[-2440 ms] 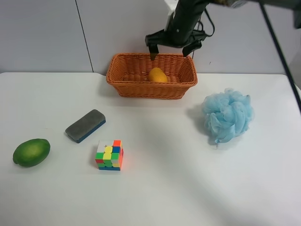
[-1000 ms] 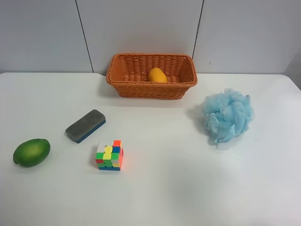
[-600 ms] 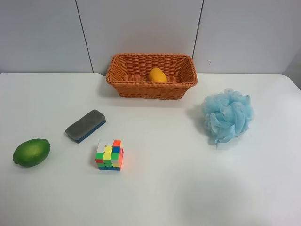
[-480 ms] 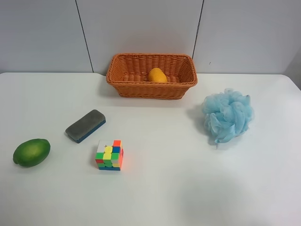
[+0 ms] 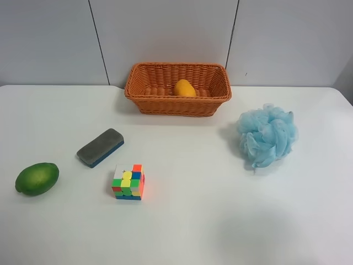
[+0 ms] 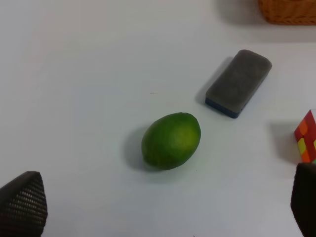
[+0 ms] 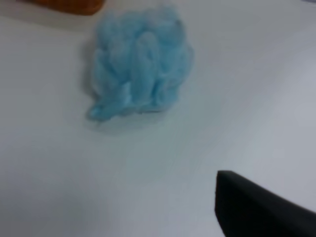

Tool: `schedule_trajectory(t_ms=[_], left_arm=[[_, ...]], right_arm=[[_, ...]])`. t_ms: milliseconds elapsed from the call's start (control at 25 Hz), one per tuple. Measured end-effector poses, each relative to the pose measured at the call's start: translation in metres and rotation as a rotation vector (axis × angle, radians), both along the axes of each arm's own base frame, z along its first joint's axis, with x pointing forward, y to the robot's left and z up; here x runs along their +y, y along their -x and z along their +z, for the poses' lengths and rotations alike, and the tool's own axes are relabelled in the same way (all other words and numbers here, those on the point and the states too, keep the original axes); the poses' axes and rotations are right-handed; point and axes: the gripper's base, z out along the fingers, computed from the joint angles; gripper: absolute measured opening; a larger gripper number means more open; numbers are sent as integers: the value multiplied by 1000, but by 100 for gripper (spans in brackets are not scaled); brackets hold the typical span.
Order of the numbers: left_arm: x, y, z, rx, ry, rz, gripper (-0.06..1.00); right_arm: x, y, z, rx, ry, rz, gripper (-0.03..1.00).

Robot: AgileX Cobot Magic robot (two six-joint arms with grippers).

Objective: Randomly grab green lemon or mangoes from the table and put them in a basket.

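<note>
The green lemon (image 5: 37,178) lies on the white table (image 5: 193,221) at the exterior high view's left front. The left wrist view shows it (image 6: 171,140) ahead of my left gripper (image 6: 163,210), whose fingers (image 6: 22,203) stand wide apart and empty, clear of the fruit. The orange-yellow mango (image 5: 185,88) lies inside the wicker basket (image 5: 176,106) at the table's back. No arm shows in the exterior high view. Only one dark finger (image 7: 256,212) of my right gripper shows, over bare table.
A grey eraser (image 5: 100,147) and a multicoloured puzzle cube (image 5: 128,181) lie between the lemon and the basket; both show in the left wrist view, the eraser (image 6: 239,83) and the cube (image 6: 307,143). A blue bath puff (image 5: 267,134) sits at the right, also in the right wrist view (image 7: 140,61).
The arm that hovered open over the basket 2.4 s ago has left the exterior high view. The mango stays in the basket. Nothing on the table has moved in the last second.
</note>
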Motion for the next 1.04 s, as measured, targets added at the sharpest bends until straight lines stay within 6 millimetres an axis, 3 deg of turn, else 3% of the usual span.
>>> schedule_trajectory(t_ms=[320, 1040], left_arm=[[0, 0, 0, 0, 0, 0, 99], [0, 0, 0, 0, 0, 0, 99]], right_arm=[[-3, 10, 0, -65, -12, -298, 99], [-3, 10, 0, -65, -12, -306, 99]])
